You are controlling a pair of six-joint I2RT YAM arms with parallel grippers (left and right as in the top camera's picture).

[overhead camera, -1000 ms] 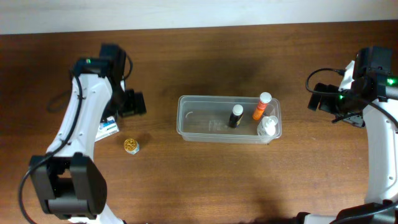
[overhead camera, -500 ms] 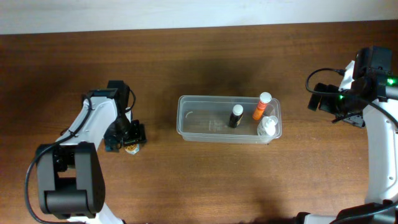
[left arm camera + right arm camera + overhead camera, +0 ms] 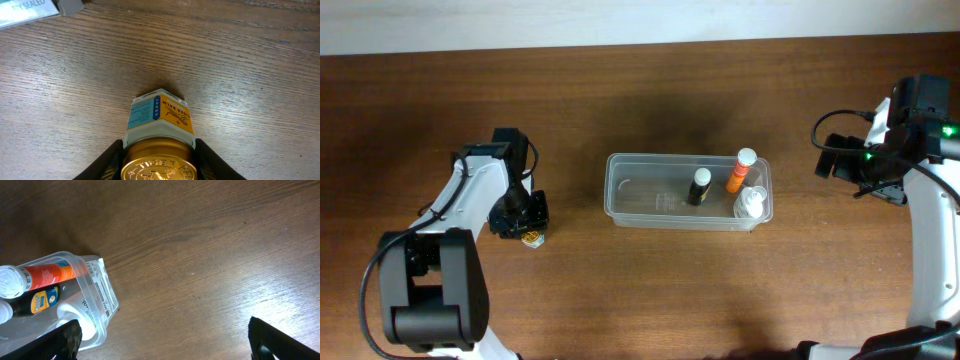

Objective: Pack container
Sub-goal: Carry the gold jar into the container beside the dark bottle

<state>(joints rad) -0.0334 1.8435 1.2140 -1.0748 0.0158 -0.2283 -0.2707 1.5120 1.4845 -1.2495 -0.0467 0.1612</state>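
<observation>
The container, a clear plastic tub, stands mid-table and holds a black bottle, an orange bottle and a white-capped bottle. Its corner shows in the right wrist view. Left of the tub a small gold-lidded balm jar stands on the wood. My left gripper is down over the jar; in the left wrist view that gripper has both fingers pressed against the gold lid. My right gripper hangs open, right of the tub, nothing between its fingers.
A small blue-and-white box lies on the table just beyond the jar. The table's far edge meets a white strip at the top of the overhead view.
My left arm swung down and toward the table's front onto the balm jar, and its jaws closed in on the lid. The right arm held still.
</observation>
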